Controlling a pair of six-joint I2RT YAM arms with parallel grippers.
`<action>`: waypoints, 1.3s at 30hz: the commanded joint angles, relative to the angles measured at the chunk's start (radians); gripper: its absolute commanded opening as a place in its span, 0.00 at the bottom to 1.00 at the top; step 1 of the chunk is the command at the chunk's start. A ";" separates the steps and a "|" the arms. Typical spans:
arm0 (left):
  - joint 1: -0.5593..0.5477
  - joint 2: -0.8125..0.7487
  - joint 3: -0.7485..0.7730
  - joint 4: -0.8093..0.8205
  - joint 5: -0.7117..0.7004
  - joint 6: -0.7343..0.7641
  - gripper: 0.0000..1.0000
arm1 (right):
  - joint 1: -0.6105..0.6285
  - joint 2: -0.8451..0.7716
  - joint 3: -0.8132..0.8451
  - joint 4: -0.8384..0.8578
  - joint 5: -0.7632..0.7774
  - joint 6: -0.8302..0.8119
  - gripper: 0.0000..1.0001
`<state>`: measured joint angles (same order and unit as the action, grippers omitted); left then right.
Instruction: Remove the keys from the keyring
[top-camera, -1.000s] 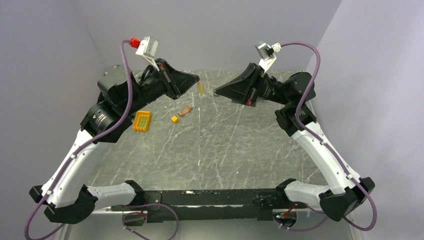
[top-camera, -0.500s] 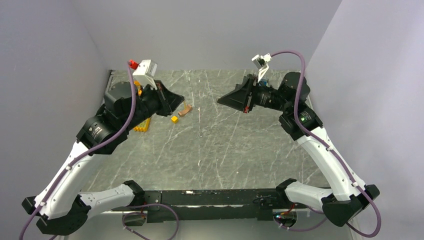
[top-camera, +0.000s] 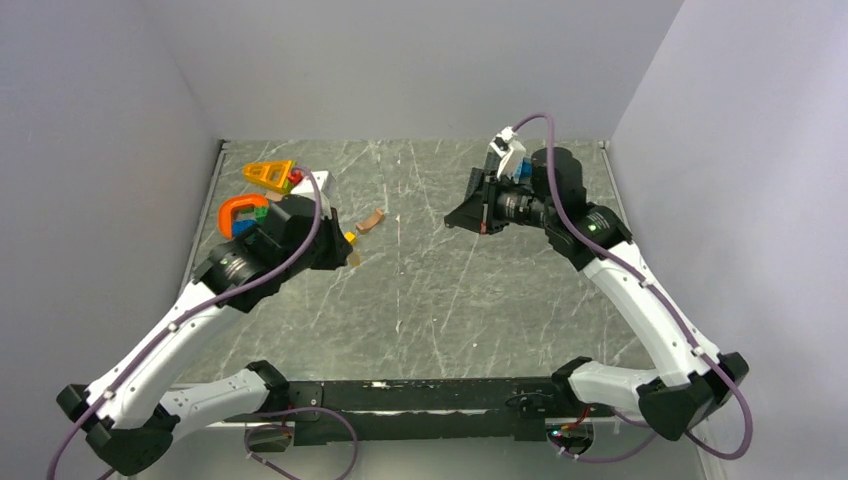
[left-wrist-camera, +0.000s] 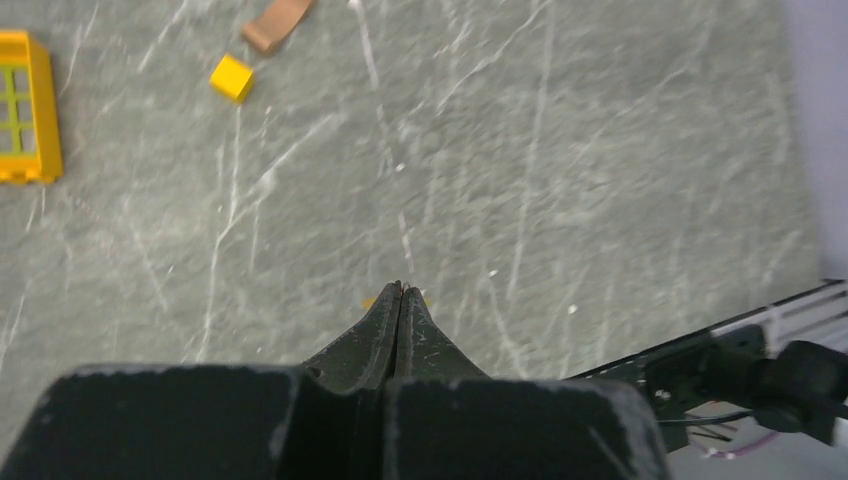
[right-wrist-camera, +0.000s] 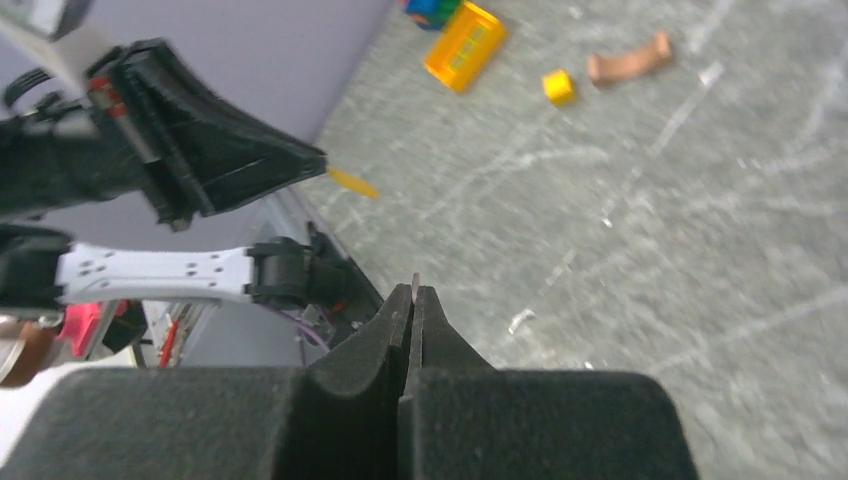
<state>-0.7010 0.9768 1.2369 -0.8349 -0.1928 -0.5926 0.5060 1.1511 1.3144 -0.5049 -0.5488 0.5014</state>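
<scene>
**Yellow key (right-wrist-camera: 353, 183) in the left gripper (left-wrist-camera: 400, 292), grey sliver in the right**

Left wrist view: the two fingers are pressed flat together. A bit of yellow peeks out on either side of the tips, so the key is pinched between them and held above the grey stone table (top-camera: 450, 300).

From overhead I put that pincer at about 9 o'clock from the table's middle. The right gripper (right-wrist-camera: 414, 292) sits at about 1 o'clock – well apart, tips facing each other across bare stone.

Right wrist view: its fingers are closed tight as well, with only a thin grey sliver at the very tip. I read that as the keyring (right-wrist-camera: 415, 279), though it is too small to be sure. In this view the key sticks out of the left pincer at 11 o'clock from my right tips, touching nothing else.

In the left wrist view, the small yellow cube (left-wrist-camera: 232, 77) lies on the table at 11 o'clock from the left tips. The brown curved piece (left-wrist-camera: 277, 22) is just beyond it, and the yellow studded brick (left-wrist-camera: 25, 105) sits at 10 o'clock.
</scene>
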 joint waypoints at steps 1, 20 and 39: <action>0.015 0.051 -0.053 -0.058 -0.039 -0.043 0.00 | -0.001 0.053 0.039 -0.195 0.160 -0.032 0.00; 0.173 0.415 -0.120 0.029 0.137 -0.027 0.01 | -0.003 0.087 0.028 -0.238 0.177 -0.042 0.00; 0.193 0.388 0.036 -0.048 0.088 -0.002 0.99 | -0.017 0.127 -0.001 -0.207 0.137 -0.063 0.00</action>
<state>-0.5137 1.4288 1.2247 -0.8501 -0.0841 -0.6056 0.4965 1.2610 1.3170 -0.7509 -0.3946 0.4541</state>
